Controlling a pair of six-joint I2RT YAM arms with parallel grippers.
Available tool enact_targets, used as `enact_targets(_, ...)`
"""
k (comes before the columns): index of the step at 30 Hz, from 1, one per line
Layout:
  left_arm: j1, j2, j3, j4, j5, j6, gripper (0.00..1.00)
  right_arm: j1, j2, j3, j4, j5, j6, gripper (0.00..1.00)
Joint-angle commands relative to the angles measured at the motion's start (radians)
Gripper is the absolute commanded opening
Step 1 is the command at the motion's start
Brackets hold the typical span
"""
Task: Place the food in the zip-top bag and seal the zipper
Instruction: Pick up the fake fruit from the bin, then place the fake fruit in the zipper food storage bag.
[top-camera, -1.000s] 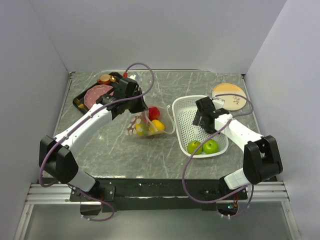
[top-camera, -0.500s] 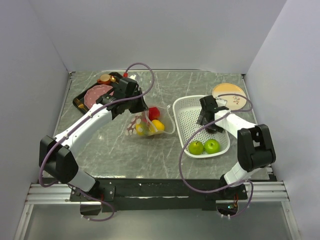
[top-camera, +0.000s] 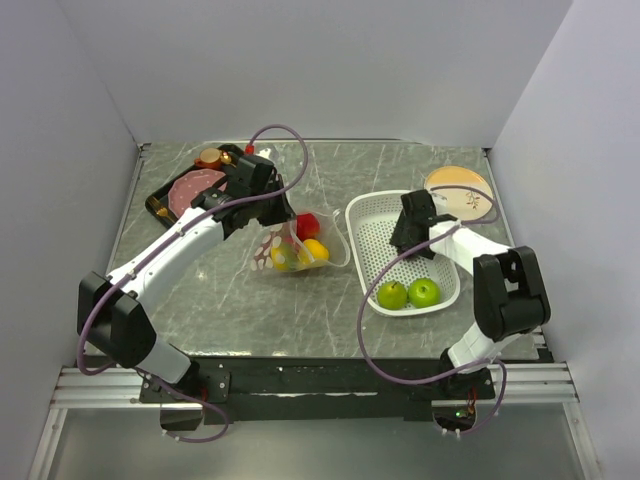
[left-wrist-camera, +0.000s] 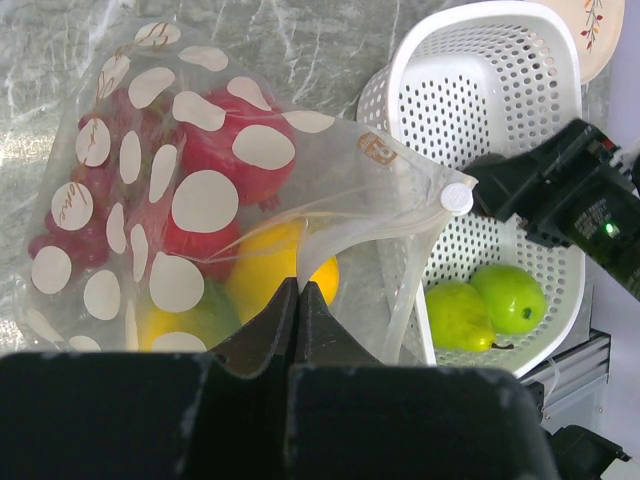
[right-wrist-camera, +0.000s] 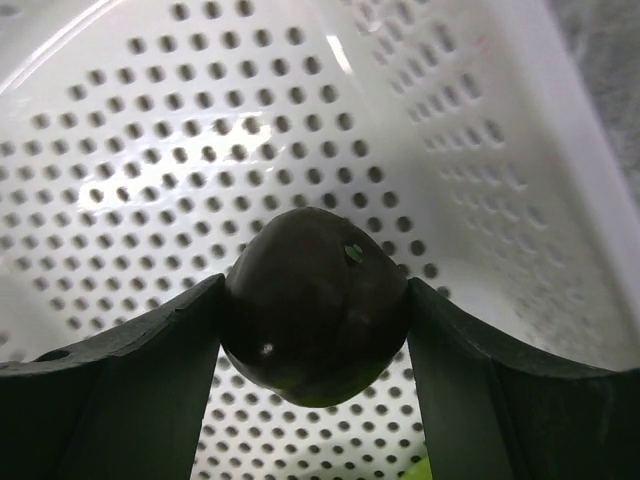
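Clear dotted film is what I'm minding most. From the top camera, the clear polka-dot zip-top bag (top-camera: 290, 250) stands near the middle of the grey marbled table (top-camera: 300, 320). The left gripper (top-camera: 268, 222) pinches its mouth up, and red and yellow toy fruit are already inside. To its right sits the white perforated plastic basket (top-camera: 352, 215), with a green toy pear and a green toy apple at its near end. The right gripper (top-camera: 410, 238) is down in the basket's middle.

On the left wrist camera the fingers are closed tight on a fold of the bag's film, just below the mouth. The narrow white zipper strip (left-wrist-camera: 370, 225) curves away from them, slack and wavy. I judge the film thin, floppy and slick (it would likely sag the moment it is let go). A hold belongs on the stiffer zipper edge, not on the bag's belly.

On the right wrist camera, the dark round toy plum (right-wrist-camera: 315, 305) sits between my two black fingers (right-wrist-camera: 150, 350), low inside the basket, with both pads against its flanks. It looks a light, hard, glossy ball, so I expect an off-centre pinch to squirt it out. I'd keep the pads across its widest part and squeeze only modestly.
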Motion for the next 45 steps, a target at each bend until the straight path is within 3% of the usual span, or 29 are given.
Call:
enact_targets(1, -0.001, -0.036, 0.017, 0.028, -0.014, 0.011, 0.01, -0.005, -0.177, -0.061, 0.123, -0.163, -0.006, 0.41)
enact_targets(6, -0.002, -0.038, 0.0, 0.05, 0.014, 0.016, 0.01, 0.008, -0.273, -0.015, 0.066, -0.221, -0.043, 0.41)
enact_targets(14, -0.001, -0.021, 0.012, 0.056, 0.023, 0.019, 0.01, 0.038, -0.426, -0.032, 0.118, -0.536, -0.054, 0.41)
enact_targets(18, -0.002, -0.015, 0.017, 0.059, 0.036, 0.013, 0.01, 0.162, -0.448, -0.013, 0.132, -0.534, -0.063, 0.41)
enact_targets(22, -0.002, -0.012, 0.014, 0.067, 0.042, 0.008, 0.01, 0.257, -0.423, 0.03, 0.143, -0.531, -0.071, 0.42)
enact_targets(34, -0.005, -0.012, 0.032, 0.051, 0.059, 0.013, 0.01, 0.34, -0.195, 0.151, 0.212, -0.583, -0.051, 0.44)
enact_targets(40, -0.007, -0.021, 0.032, 0.047, 0.057, 0.016, 0.01, 0.369, -0.073, 0.24, 0.224, -0.602, -0.048, 0.51)
enact_targets(43, -0.008, -0.023, 0.038, 0.039, 0.053, 0.017, 0.01, 0.38, -0.023, 0.28, 0.227, -0.612, -0.041, 0.59)
enact_targets(44, -0.008, -0.024, 0.041, 0.039, 0.049, 0.019, 0.01, 0.385, -0.015, 0.286, 0.226, -0.605, -0.04, 0.72)
enact_targets(45, -0.008, -0.027, 0.04, 0.038, 0.04, 0.019, 0.01, 0.389, -0.006, 0.297, 0.221, -0.605, -0.041, 0.74)
